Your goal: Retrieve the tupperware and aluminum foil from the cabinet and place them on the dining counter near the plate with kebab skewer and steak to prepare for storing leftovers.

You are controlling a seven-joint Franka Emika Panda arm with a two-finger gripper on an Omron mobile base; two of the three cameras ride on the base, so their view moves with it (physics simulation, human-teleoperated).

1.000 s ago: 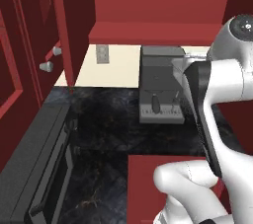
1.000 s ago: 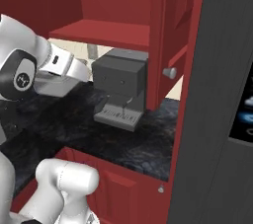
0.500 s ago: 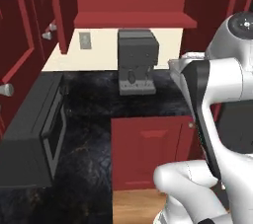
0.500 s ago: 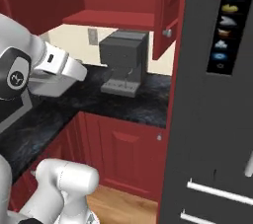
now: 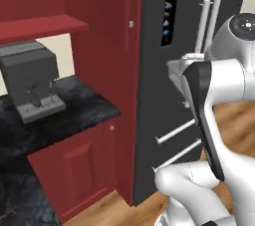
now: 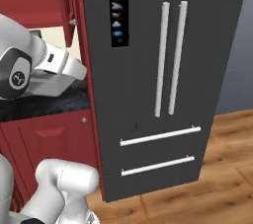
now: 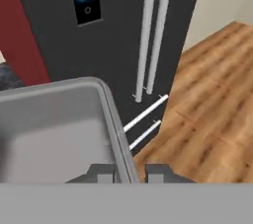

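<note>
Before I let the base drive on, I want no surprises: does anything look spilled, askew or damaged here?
Nothing stands out. The tupperware sits in the hand, its rim between the fingertips, and looks empty. The fridge doors are shut, the coffee machine stands upright on the black counter, and the wood floor shows no spill.

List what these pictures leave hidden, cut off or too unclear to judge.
- Tub: hand view, left side cut by the edge; any contents beyond it unseen.
- Tool: fingertips straddle the tub's wall; actual contact falls under the bottom band.
- Fridge panel icons: right base view, too small to read.
- Coffee machine: left base view, details blurred.
</note>
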